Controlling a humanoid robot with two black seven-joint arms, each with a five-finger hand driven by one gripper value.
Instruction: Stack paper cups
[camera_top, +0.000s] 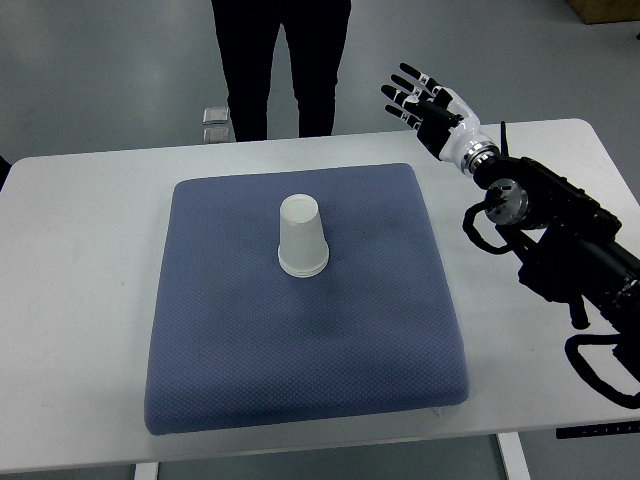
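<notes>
A white stack of paper cups (302, 237) stands upside down near the middle of a blue pad (220, 340) on the table (80, 260). Likely light, thin-walled and easily crushed; best gripped gently around the sides. The right hand (425, 100) hovers well apart, up-right, fingers spread, holding nothing.

the paper cups (302, 236) stand stacked upside down just above the middle of the pad (300, 340) on the desk (70, 300), the right hand (425, 100) at upper right, a person's legs (280, 60) behind the desk.
</notes>
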